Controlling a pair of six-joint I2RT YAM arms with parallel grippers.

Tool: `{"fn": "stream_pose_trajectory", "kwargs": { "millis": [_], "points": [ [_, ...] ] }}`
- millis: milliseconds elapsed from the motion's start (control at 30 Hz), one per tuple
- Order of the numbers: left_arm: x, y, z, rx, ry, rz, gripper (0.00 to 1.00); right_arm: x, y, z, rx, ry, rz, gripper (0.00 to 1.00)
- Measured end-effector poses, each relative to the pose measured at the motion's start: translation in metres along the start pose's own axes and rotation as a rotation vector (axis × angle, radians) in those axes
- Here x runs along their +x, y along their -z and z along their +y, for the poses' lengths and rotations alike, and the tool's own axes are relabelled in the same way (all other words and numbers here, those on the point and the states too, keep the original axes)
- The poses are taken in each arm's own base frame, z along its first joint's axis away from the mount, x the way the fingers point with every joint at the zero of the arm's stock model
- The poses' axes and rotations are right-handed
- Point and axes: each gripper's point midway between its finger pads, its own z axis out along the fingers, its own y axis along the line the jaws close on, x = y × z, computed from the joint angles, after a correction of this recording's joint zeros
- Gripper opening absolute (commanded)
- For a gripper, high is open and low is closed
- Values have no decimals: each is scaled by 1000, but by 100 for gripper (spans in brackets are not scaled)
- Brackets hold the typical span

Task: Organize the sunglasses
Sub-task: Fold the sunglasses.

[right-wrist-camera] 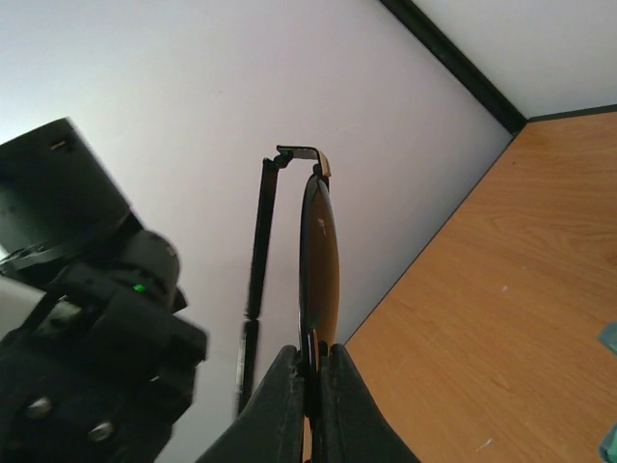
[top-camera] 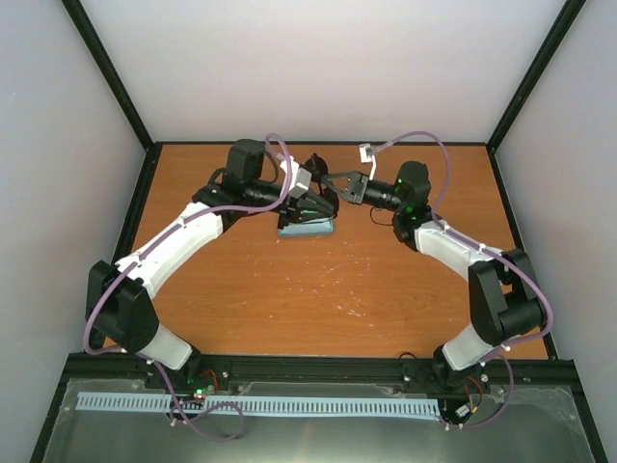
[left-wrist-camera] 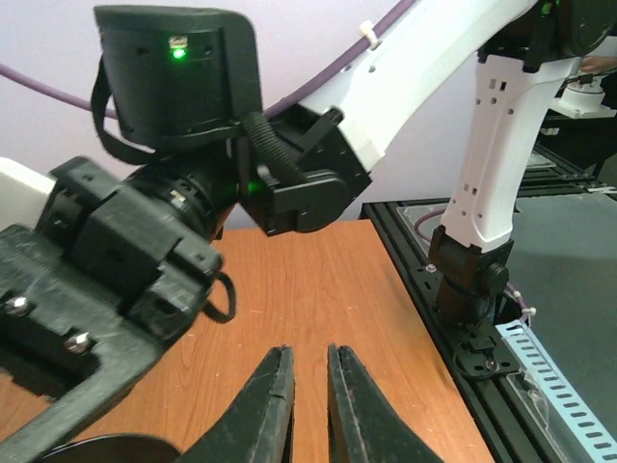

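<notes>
Right tool [right-wrist-camera: 308, 362] pinching sunglasses [right-wrist-camera: 318, 260], case [top-camera: 307, 229] nearby

1. One pair of sunglasses [right-wrist-camera: 318, 260], at the far middle.
2. One blue-grey case [top-camera: 307, 228], just nearer than them.
3. Two grippers, both mine: my left gripper [left-wrist-camera: 308, 405] and my right gripper [right-wrist-camera: 310, 386].

- The near half of the table [top-camera: 318, 299] is bare wood and gives wide room between the two arms.
- The left arm [top-camera: 183, 236] slants across the left side, and the right arm [top-camera: 453, 251] across the right.
- At far centre, the left gripper [top-camera: 320, 204], the right gripper [top-camera: 328, 183] and the sunglasses [top-camera: 316, 166] crowd together; from above, any gap between them seems slim.
- A blue-grey case [top-camera: 307, 228] lies just beneath them, blocking a straight descent.
- The far corners are open up to the back wall [top-camera: 318, 68].
</notes>
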Motion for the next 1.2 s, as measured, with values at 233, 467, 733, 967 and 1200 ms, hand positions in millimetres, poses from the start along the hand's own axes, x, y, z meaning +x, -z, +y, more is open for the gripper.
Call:
{"fn": "stream_pose_trajectory", "kwargs": {
  "millis": [233,467,733,967,1200],
  "points": [
    [-7,-1,8,-15,-36,-5,13,12,7,19,-27,12,66,3],
    [-18,4,28,-108,-97,11,14,30,5,-6,67,14,151,3],
    [-43,42,56,-268,-183,-3,12,65,-2,-69,161,-60,261,3],
    [-55,50,14,-194,-206,-20,10,41,-12,-103,177,-121,204,3],
    [-20,24,-16,-82,-119,18,10,-16,-27,-71,72,-54,92,3]
  ]
}}
